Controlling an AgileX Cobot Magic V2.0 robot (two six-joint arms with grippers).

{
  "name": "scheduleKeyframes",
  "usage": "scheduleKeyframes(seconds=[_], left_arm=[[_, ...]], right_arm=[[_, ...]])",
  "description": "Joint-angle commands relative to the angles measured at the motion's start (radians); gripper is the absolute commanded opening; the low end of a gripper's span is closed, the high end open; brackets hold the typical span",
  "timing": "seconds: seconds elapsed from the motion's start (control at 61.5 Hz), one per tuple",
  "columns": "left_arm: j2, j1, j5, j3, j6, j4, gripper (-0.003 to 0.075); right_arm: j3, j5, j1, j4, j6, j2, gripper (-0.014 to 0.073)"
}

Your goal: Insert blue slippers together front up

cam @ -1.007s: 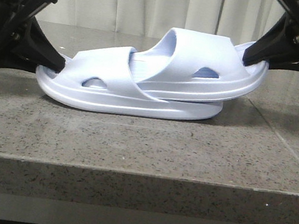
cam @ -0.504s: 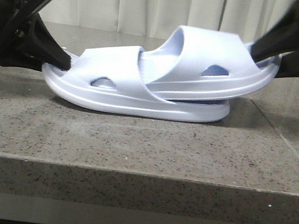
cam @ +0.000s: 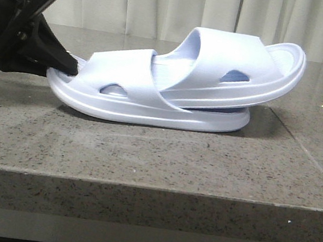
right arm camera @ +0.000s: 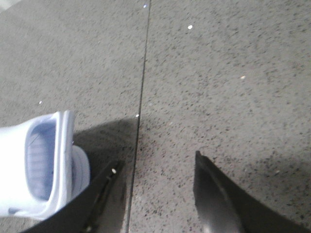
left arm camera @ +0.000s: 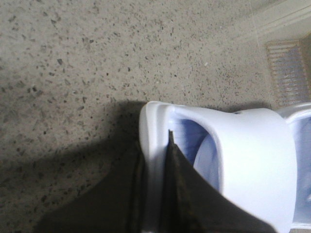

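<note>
Two pale lavender-blue slippers lie nested on the granite table. The lower slipper (cam: 150, 112) lies flat. The upper slipper (cam: 243, 60) has one end pushed under the lower one's strap, and its other end tilts up to the right. My left gripper (cam: 66, 65) is shut on the lower slipper's left end rim. In the left wrist view the fingers (left arm camera: 180, 174) pinch that rim beside the strap (left arm camera: 252, 160). My right gripper (right arm camera: 155, 170) is open and empty above the table, with a slipper end (right arm camera: 43, 165) beside it. It is out of the front view.
The grey speckled table (cam: 144, 155) has a front edge (cam: 151, 186) close to the camera. A seam (cam: 308, 156) crosses its right part and also shows in the right wrist view (right arm camera: 141, 97). A pale curtain (cam: 166, 6) hangs behind.
My right gripper has let go of the upper slipper and left the front view. The pair shifted slightly right a second ago and now rests still. The left gripper keeps its hold.
</note>
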Motion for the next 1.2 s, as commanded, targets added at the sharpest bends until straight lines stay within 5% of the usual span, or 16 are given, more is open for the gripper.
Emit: scheduleKeyframes(seconds=[0.0,0.26,0.455,0.569,0.845,1.04,1.186], left_arm=[[-0.031,-0.010,0.036,-0.027,0.010,-0.038,0.0050],[-0.033,-0.010,0.030,-0.038,0.017,0.015,0.0415],[-0.097,-0.010,-0.022,-0.068,-0.036,0.159,0.0424],[-0.182,-0.006,-0.076,-0.092,-0.217,0.448,0.0424],[-0.392,0.025,0.058,-0.183,-0.780,1.264,0.0423],[-0.539,0.025,0.163,-0.181,-1.031,1.610,0.0423],[-0.650,0.025,0.232,-0.181,-1.093,1.729,0.0421]], right_arm=[[-0.025,0.022,-0.009,0.037,-0.025,-0.026,0.0364],[-0.025,0.027,-0.009,0.037,-0.025,-0.026,0.0364],[-0.027,0.042,0.004,0.020,-0.025,-0.052,0.0364],[-0.043,0.057,0.063,-0.043,0.008,-0.082,0.0364],[-0.140,0.085,0.273,-0.559,0.388,-0.192,0.0259],[-0.148,0.146,0.326,-0.826,0.597,-0.318,0.0259],[-0.148,0.200,0.326,-0.848,0.614,-0.413,0.0259]])
